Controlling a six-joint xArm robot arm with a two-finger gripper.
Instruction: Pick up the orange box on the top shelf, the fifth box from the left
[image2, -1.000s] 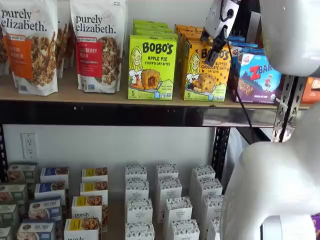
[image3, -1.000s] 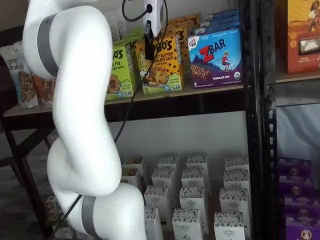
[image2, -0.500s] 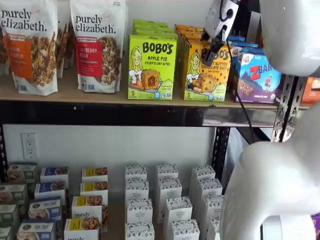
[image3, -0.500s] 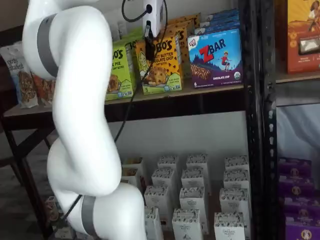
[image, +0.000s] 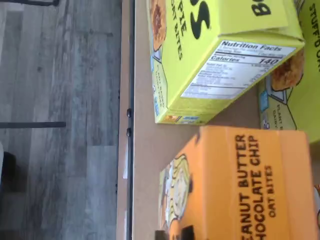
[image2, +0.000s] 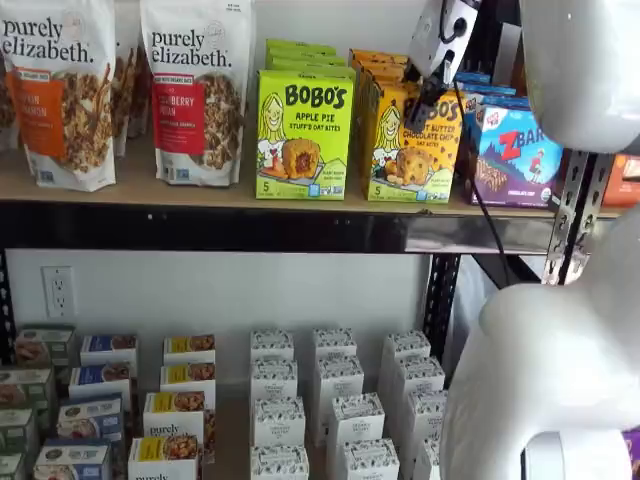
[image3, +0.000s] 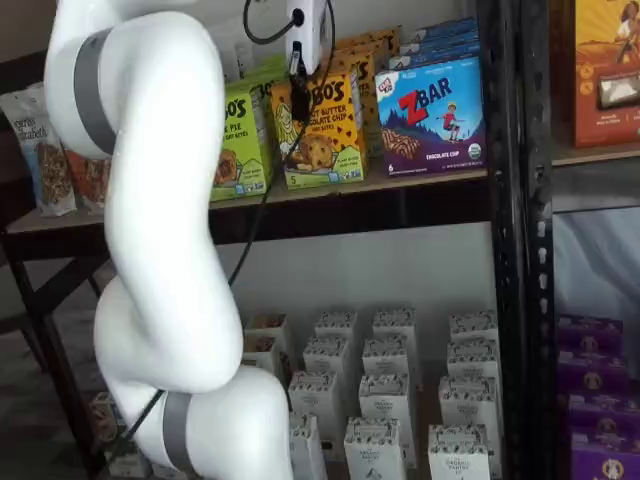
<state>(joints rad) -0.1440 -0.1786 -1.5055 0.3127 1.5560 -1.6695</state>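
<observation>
White-bodied gripper w/ black fingers (image2: 425, 98) hung at the upper front of the upright yellow-orange cardboard carton (image2: 410, 140); can't tell whether the fingers were clamped on it or apart, seen side-on. Carton stood on the tan wooden top shelf (image2: 200, 190), between the lime-green Apple Pie carton (image2: 304, 133) and the blue-purple Zbar box (image2: 518, 152). Prob. light, stiff but crushable, smooth-sided; best pinched across its narrow top, firm not hard. Black BOBO'S lettering, cartoon blonde girl, oat-bite pic.
</observation>
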